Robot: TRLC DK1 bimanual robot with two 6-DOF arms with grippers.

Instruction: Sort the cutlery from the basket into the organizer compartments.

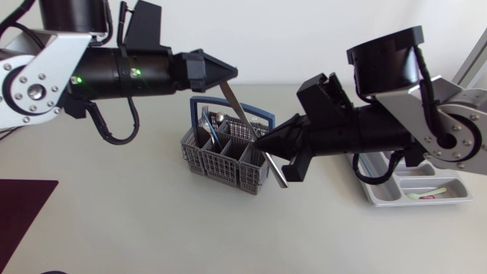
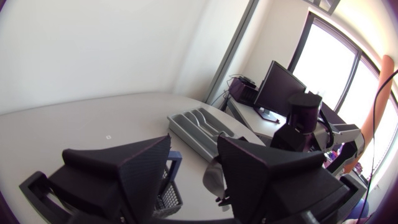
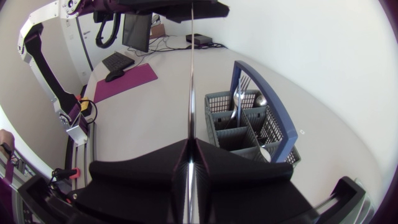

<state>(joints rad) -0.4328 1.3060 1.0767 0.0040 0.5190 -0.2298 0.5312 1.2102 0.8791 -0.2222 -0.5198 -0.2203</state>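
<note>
A long table knife (image 1: 255,137) hangs slanted above the grey cutlery basket (image 1: 228,160) with the blue handle. My right gripper (image 1: 259,139) is shut on the knife's middle. In the right wrist view the fingers press together on the knife (image 3: 191,93), which runs ahead towards my other arm. My left gripper (image 1: 228,74) is at the knife's upper end. In the left wrist view its fingers stand apart, so the left gripper (image 2: 194,146) is open, with the knife's grey end (image 2: 212,177) in the gap. A fork and a spoon (image 1: 215,122) stand in the basket. The grey organizer (image 1: 396,194) lies at the right.
A dark purple mat (image 1: 23,202) lies at the table's left front corner. The organizer (image 2: 202,127) shows long compartments, and one holds a pale utensil (image 1: 430,194). The basket (image 3: 249,124) stands under and beside the knife.
</note>
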